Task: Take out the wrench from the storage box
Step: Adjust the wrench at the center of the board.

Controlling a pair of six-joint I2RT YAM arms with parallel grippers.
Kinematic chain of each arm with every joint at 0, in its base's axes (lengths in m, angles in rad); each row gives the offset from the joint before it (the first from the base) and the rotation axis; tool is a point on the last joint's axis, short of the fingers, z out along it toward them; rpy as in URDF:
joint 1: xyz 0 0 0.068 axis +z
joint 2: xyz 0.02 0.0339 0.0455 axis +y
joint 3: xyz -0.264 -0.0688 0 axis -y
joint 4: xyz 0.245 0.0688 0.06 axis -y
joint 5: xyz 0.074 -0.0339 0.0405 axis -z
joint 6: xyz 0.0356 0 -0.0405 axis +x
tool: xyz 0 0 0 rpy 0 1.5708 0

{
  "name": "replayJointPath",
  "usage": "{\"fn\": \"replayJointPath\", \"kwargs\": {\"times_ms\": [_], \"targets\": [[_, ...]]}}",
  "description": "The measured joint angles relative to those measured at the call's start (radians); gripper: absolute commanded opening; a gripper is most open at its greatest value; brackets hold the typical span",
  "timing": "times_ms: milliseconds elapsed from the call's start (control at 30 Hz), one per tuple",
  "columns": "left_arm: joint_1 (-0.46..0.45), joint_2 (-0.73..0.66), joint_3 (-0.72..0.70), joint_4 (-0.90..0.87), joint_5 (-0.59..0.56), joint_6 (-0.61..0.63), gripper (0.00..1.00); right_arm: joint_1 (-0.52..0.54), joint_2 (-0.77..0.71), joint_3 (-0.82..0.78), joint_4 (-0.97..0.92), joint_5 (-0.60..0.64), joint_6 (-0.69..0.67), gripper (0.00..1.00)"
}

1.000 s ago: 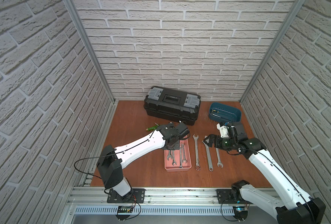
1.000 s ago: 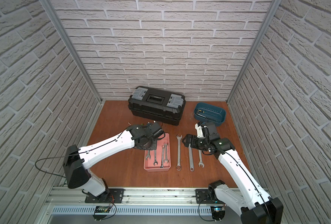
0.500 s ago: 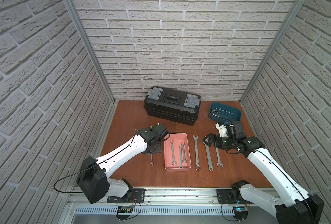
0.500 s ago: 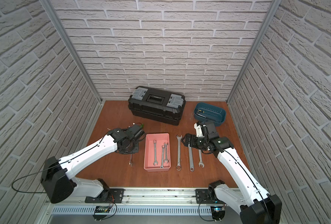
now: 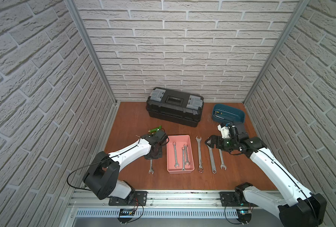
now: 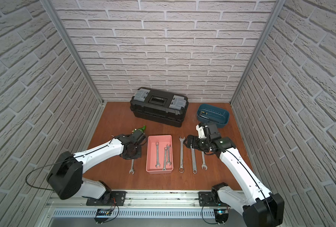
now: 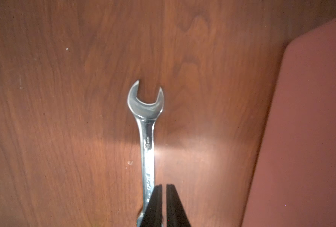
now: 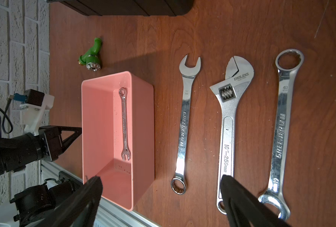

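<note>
**Operator:** Where is the wrench right now?

**Spotter:** It's out of the storage box (image 5: 180, 171). Your wrench (image 5: 151, 167) lies along the surface (image 5: 135, 121) just beside the box's left wall, roughly parallel to it, with its open end toward the robot's base. Three other wrenches (image 5: 183, 158) are inside the box.

**Operator:** And my left fingers?

**Spotter:** Your left fingers (image 7: 157, 208) are clenched almost together over the wrench's far end. In the left wrist view the shaft runs under one finger rather than plainly out of the gap. So I cannot tell whether you are pinching it or only sitting over it. It looks to be down on the surface, though I can't be sure it rests there fully.

**Operator:** So how do I finish this well?

**Spotter:** I'd judge this is the set-down. Make sure the shaft is flat before you let go. Released from a tilt, it would likely clatter and skid toward the box. Spread the fingers gently, then lift straight up so neither one drags the wrench or clips the box wall close beside you.

**Operator:** What about the right arm?

**Spotter:** Your right fingers (image 8: 92, 196) are spread wide with nothing between them. They hover near the head end of the adjustable wrench (image 8: 227, 125), on the other side of the box. Leave them there, well apart from your left arm.
</note>
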Motion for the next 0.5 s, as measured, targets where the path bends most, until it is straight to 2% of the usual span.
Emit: {"fn": "replayJointPath", "kwargs": {"times_ms": [267, 400, 500], "targets": [[0.049, -0.035, -0.138, 0.055, 0.038, 0.019, 0.26, 0.0, 0.014, 0.002, 0.004, -0.005, 0.0, 0.98], [0.063, -0.026, -0.151, 0.09, 0.061, 0.033, 0.25, 0.0, 0.014, 0.001, 0.004, -0.005, 0.0, 0.98], [0.065, -0.012, -0.15, 0.121, 0.082, 0.046, 0.2, 0.0, 0.014, 0.0, 0.005, -0.005, 0.0, 0.98]]}}
